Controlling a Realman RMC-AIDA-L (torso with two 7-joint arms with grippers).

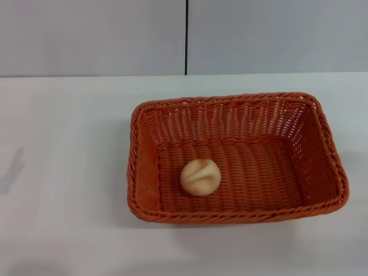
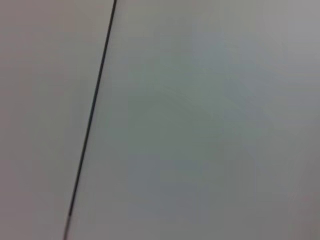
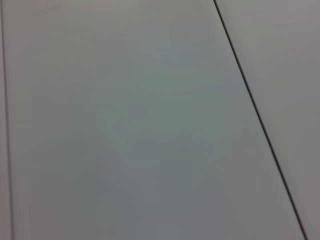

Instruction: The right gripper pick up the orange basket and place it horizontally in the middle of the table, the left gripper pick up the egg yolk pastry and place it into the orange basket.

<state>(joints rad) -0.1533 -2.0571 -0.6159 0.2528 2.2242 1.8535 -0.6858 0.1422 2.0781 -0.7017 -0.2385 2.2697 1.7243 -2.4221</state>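
- Orange basket (image 1: 322,167) set lengthwise across the white table (image 1: 63,172), a little right of the middle, open side up, long sides running left to right.
- Egg yolk pastry (image 1: 200,177) resting inside the basket on the woven floor, left of the floor's middle and nearer the front wall, upright with creases on top, clear of every wall.
- Neither left gripper nor right gripper anywhere in the head view; nothing touching basket or pastry.
- Left wrist view: only a pale grey wall panel (image 2: 210,125) crossed by a thin dark seam (image 2: 92,115); no fingers visible, so spread or pressed together cannot be told.
- Right wrist view: the same sort of pale panel (image 3: 125,125) with a slanting dark seam (image 3: 255,110); no fingers visible there either.
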